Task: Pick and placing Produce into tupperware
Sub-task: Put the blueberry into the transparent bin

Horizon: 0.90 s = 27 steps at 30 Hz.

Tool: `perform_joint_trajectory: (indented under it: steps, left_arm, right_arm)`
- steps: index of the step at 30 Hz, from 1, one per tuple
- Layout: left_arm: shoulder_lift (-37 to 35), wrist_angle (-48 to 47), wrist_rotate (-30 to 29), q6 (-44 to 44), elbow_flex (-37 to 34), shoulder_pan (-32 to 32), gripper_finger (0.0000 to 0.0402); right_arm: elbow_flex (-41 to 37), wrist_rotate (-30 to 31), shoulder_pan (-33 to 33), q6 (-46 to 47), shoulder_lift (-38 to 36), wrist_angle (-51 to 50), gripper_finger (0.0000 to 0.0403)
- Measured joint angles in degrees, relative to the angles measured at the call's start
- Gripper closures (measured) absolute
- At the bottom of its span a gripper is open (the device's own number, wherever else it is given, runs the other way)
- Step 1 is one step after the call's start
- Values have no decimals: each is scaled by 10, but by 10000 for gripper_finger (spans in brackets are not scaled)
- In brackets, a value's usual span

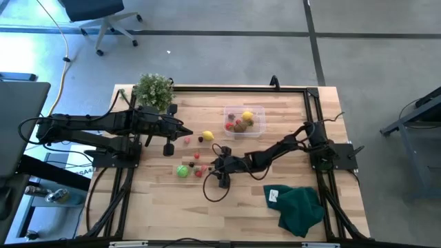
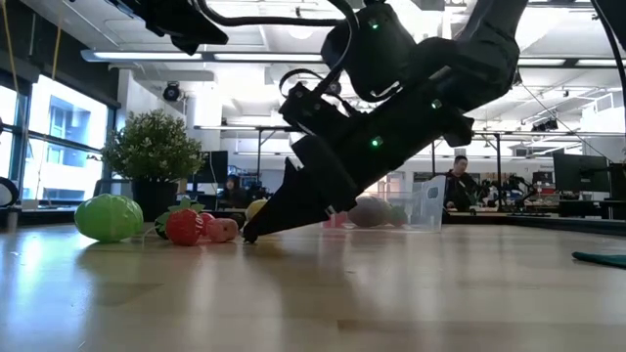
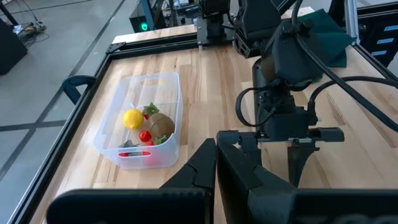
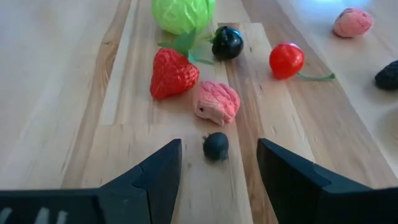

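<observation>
Apart from a few characters, 'SA4', on something white at the left of the high view, no text, label, brand, number or sign can be read in any of the four views. A pale patch on the dark green cloth in the high view may be a tag, but nothing on it is legible. The small green lights on the arms carry no characters.
</observation>
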Motion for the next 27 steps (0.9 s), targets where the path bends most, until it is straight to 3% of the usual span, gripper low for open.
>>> perform_joint_trajectory:
  steps: [27]
  left_arm:
    - [0, 0, 0, 0, 0, 0, 396]
  right_arm:
    - [0, -57, -15, -11, 0, 0, 206]
